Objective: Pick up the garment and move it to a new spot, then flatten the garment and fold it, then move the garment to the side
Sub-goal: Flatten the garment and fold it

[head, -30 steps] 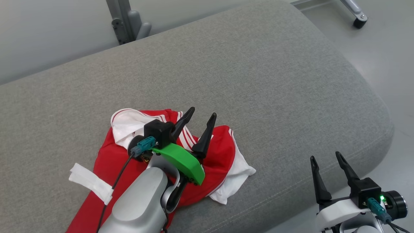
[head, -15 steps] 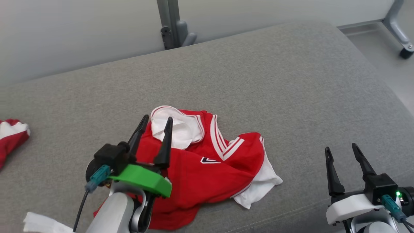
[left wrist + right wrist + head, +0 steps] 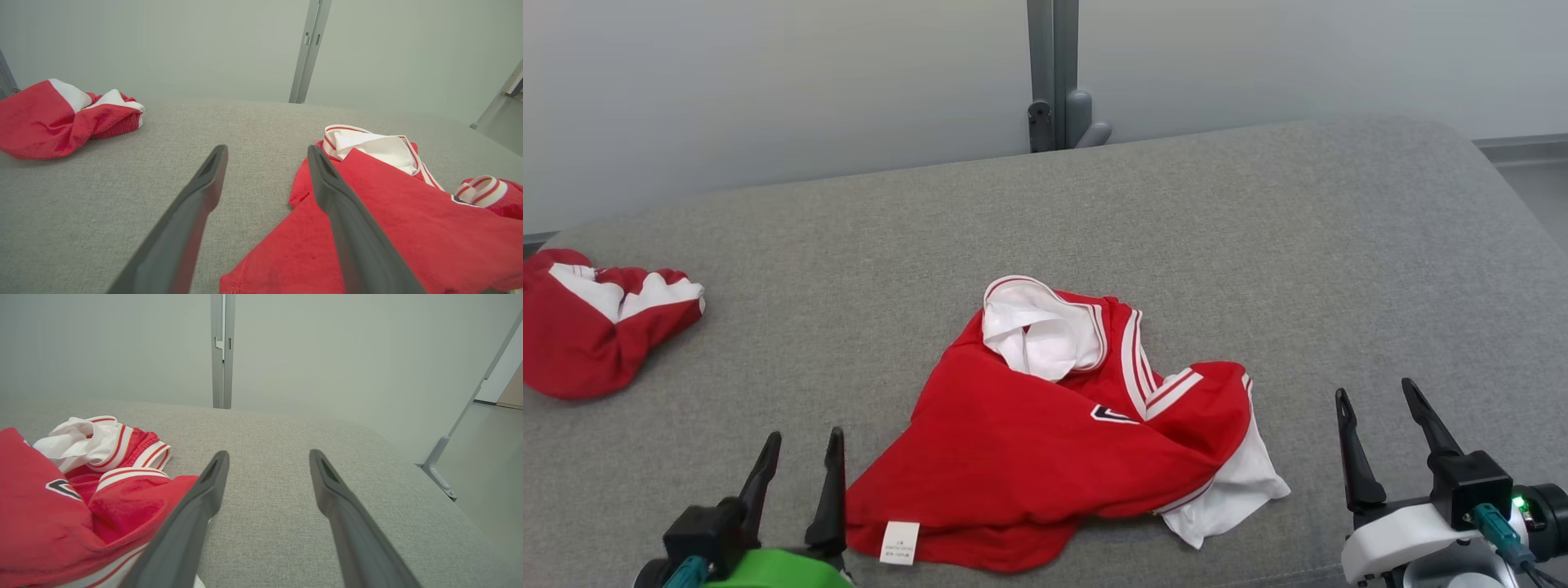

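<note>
- The garment (image 3: 1045, 457), a red jersey with white trim, lies crumpled in the middle of the grey cushion (image 3: 1258, 229). It is bunched and folded over itself, so flattening looks like the step in hand.
- The left gripper (image 3: 803, 434) hovers just beside the jersey's near-left edge, fingers spread and empty. The right gripper (image 3: 1375, 390) sits off the near-right side, also spread and empty, a little apart from the white flap (image 3: 1233, 498).
- A good start is probably for each gripper to take an outer edge: the left near the hem by the white label (image 3: 899, 541), the right at the white flap.
- Pinch only one layer. The cloth is soft and doubled, and catching two layers would likely keep the fold locked in.
- Pull the two holds apart and low over the cushion, since the rough fabric may drag the jersey and wrinkle it again.
- The white collar area (image 3: 1037, 335) is tucked inward and will likely need its own tug.
- Stay away from the second red garment (image 3: 596, 335), which lies well apart at the far left.
</note>
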Available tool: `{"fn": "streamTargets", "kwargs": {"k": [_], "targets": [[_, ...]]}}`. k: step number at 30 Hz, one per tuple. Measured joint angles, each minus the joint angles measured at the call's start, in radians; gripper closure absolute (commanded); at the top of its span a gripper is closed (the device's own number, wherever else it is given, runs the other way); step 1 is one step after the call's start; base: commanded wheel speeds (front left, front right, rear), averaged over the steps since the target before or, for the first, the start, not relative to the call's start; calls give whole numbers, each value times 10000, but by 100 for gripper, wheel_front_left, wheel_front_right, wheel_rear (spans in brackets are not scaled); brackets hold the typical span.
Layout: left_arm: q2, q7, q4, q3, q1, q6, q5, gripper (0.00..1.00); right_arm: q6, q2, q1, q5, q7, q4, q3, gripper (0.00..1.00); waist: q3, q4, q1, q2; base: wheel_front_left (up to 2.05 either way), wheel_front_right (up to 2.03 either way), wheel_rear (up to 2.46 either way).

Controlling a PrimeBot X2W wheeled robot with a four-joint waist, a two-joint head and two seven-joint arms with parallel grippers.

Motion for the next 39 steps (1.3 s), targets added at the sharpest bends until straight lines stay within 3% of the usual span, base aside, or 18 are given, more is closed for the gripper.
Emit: {"fn": "streamTargets", "kwargs": {"k": [10,20,26,39], "targets": [[-403,0,153,1829,1756,-199,211,0,0,0,224,-61,0,343,-84,0,-407,300,0,0,0,0,0],[-826,0,-15,2903,2475,-451,761,0,0,-2,411,-35,0,767,-265,0,-462,465,0,0,0,0,0],[-851,0,-487,2667,2414,-579,1135,0,0,0,440,35,0,1007,-186,0,-450,538,0,0,0,0,0],[-495,0,-646,1789,2154,-581,702,0,0,0,410,98,0,1139,163,0,-457,316,0,0,0,0,0]]}}
